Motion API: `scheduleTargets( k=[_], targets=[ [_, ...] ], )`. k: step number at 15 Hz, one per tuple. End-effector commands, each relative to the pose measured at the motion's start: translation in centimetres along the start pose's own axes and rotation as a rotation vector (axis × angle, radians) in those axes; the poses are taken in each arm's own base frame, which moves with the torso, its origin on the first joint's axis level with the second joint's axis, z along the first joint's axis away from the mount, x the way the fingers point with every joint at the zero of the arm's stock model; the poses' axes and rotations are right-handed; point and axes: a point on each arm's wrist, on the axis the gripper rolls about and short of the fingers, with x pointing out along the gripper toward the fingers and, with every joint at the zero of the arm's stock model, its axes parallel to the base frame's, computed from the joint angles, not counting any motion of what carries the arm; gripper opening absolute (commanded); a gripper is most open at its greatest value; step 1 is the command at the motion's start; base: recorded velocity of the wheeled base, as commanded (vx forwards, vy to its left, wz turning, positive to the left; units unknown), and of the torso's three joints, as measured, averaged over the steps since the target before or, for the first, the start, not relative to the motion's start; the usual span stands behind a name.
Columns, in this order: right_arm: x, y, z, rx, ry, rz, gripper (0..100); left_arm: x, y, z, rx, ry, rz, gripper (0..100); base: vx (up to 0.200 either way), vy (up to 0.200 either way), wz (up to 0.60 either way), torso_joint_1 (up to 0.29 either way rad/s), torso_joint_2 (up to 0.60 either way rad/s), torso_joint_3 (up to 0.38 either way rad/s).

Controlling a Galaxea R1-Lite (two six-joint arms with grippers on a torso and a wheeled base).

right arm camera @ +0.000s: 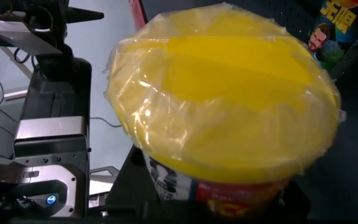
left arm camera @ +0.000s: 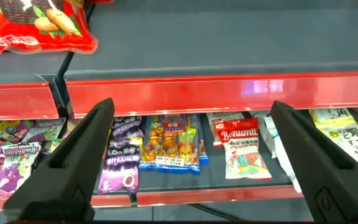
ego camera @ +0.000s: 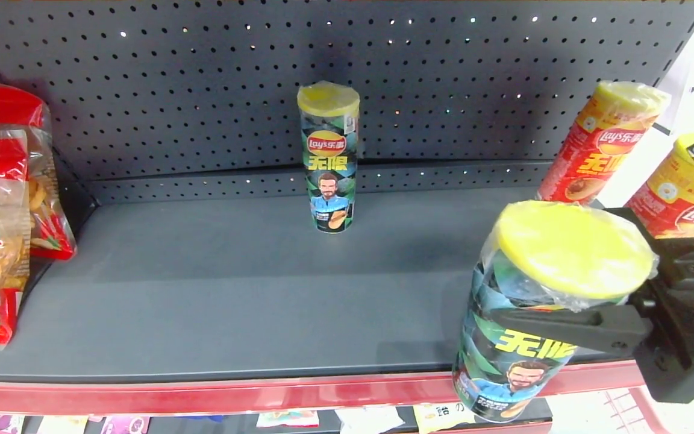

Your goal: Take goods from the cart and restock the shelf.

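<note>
- One green cardboard crisp tube with a yellow plastic lid point(ego camera: 506, 367) is clamped in the right hand point(ego camera: 528, 289). It is gripped just under the lid, so the base is left free for setting down.
- It is held roughly upright at the front right corner of the grey metal shelf board point(ego camera: 202, 289).
- A matching green tube point(ego camera: 328, 157) is stood at the back middle of that board, label outward, which suggests a row is intended.
- The left hand point(left arm camera: 185, 162) is held with its fingers wide apart and nothing between them, in front of and below the board's front edge, out of the way.
</note>
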Motion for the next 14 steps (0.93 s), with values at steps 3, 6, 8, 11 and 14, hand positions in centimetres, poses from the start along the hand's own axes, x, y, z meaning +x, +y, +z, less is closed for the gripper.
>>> scheduleTargets(
  k=[3, 6, 8, 11, 14],
  targets=[
    [0.1, -0.3, 0.5, -0.01, -0.012, -0.005, 0, 0.0, 0.0, 0.0, 0.062, -0.004, -0.004, 100, 0.0, 0.0, 0.0, 0.0, 0.0, 0.0],
    [0.9, -1.2, 1.1, -0.017, -0.02, -0.005, 0, 0.0, 0.0, 0.1, 0.084, -0.006, -0.013, 100, 0.0, 0.0, 0.0, 0.0, 0.0, 0.0],
    [1.4, -1.6, 1.5, -0.021, -0.025, -0.004, 0, 0.0, 0.0, 0.1, 0.084, -0.006, -0.013, 100, 0.0, 0.0, 0.0, 0.0, 0.0, 0.0],
    [2.2, -1.7, 1.5, -0.018, -0.022, 0.019, 0, 0.0, 0.0, 0.1, 0.087, -0.008, -0.014, 100, 0.0, 0.0, 0.0, 0.0, 0.0, 0.0],
    [2.5, -1.7, 1.4, -0.018, -0.019, 0.026, 0, 0.0, 0.0, 0.1, 0.087, -0.008, -0.014, 100, 0.0, 0.0, 0.0, 0.0, 0.0, 0.0]
  ],
)
